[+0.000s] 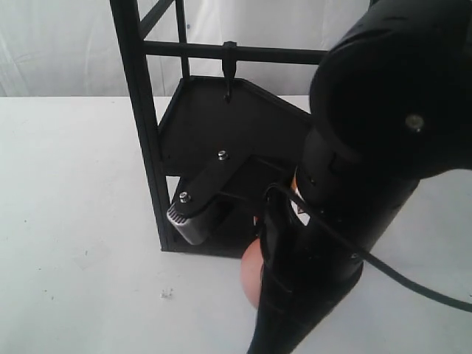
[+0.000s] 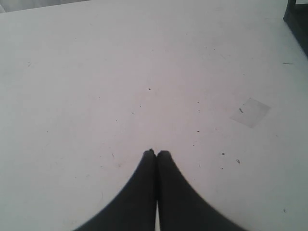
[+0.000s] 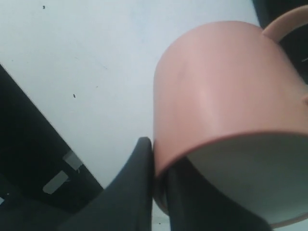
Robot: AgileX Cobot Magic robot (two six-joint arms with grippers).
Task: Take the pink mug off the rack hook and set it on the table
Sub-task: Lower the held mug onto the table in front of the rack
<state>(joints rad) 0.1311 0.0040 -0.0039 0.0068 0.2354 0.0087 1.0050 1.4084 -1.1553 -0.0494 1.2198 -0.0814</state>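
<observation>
Right wrist view: jaws astride pink mug (image 3: 216, 86).

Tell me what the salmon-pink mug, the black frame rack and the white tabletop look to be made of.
Salmon-pink cylindrical mug: probably glazed ceramic, possibly plastic; smooth wall, soft sheen, cream inside.
Tall black frame rack: likely painted metal; thin, straight, matte bars.
Wide white tabletop: smooth matte laminate or painted board; flat, faintly specked.

Left gripper (image 2: 156, 153): fingers pressed flat together, nothing between them.
Right gripper (image 3: 154, 144): fingers pinched across the wall of the pink mug (image 3: 216, 86) (one outside, one inside).
Right arm (image 1: 354, 184): angled downward, filling the exterior foreground.
</observation>
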